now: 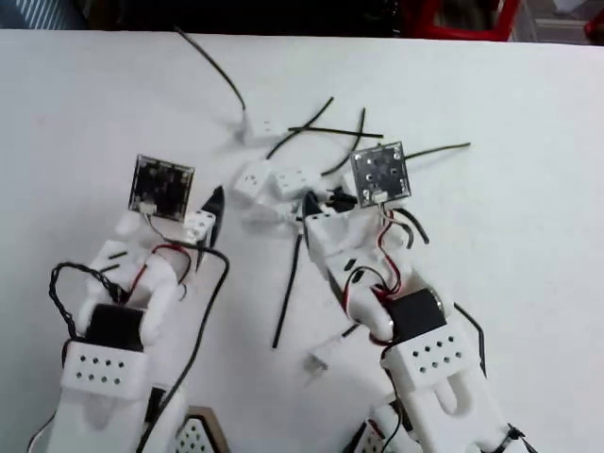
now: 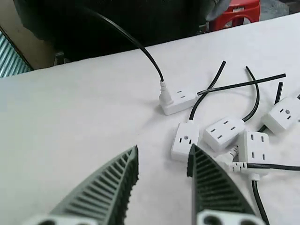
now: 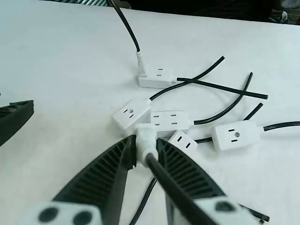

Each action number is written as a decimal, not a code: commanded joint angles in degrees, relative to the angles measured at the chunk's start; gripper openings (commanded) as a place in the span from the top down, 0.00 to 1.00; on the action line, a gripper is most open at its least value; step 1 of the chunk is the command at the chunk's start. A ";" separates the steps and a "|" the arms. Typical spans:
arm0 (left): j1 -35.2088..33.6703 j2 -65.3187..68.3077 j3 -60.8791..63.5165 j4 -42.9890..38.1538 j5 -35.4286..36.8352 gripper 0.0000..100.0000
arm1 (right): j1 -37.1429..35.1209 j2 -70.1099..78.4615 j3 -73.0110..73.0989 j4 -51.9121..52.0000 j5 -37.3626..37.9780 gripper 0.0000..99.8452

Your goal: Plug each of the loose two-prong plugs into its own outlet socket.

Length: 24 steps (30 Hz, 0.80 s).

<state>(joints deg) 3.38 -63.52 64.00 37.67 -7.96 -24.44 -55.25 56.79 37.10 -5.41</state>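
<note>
On the left, the left gripper [image 2: 163,150] stands well open with nothing in it, low over the table [image 1: 491,113] and just beside the cluster of white outlet sockets [image 2: 224,133], probably so that it can steady one block. In the middle these sockets lie close together with their slots in plain sight. On the right, the right gripper [image 3: 145,140] is closed on a loose plug [image 3: 143,133]. Its cord [image 3: 161,176] runs back through the claw, so I judge the prongs point toward the sockets.
</note>
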 commanded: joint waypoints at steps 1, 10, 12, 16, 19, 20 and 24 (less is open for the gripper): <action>-0.31 11.74 -15.12 7.91 0.18 0.77 | 0.57 -0.66 0.79 -3.12 -2.11 0.98; 0.04 40.57 -34.02 14.59 0.09 0.71 | 3.38 11.30 2.46 -15.34 -2.90 0.98; 1.01 46.64 -37.45 14.59 0.09 0.71 | 4.70 13.49 2.46 -17.80 -2.90 0.98; 2.68 57.89 -44.13 14.59 0.00 0.71 | 5.67 15.69 2.37 -19.82 -2.99 0.98; 2.68 66.24 -50.11 14.51 0.00 0.71 | 5.49 15.87 2.37 -19.74 -2.99 0.98; 2.51 68.88 -52.22 14.24 0.00 0.71 | 5.49 15.87 2.37 -19.74 -2.99 0.98; 1.89 79.34 -60.48 12.92 0.00 0.72 | 5.58 15.87 2.37 -19.74 -2.99 0.98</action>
<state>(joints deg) 5.32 7.52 13.36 51.74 -7.96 -19.43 -39.25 59.87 18.64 -7.96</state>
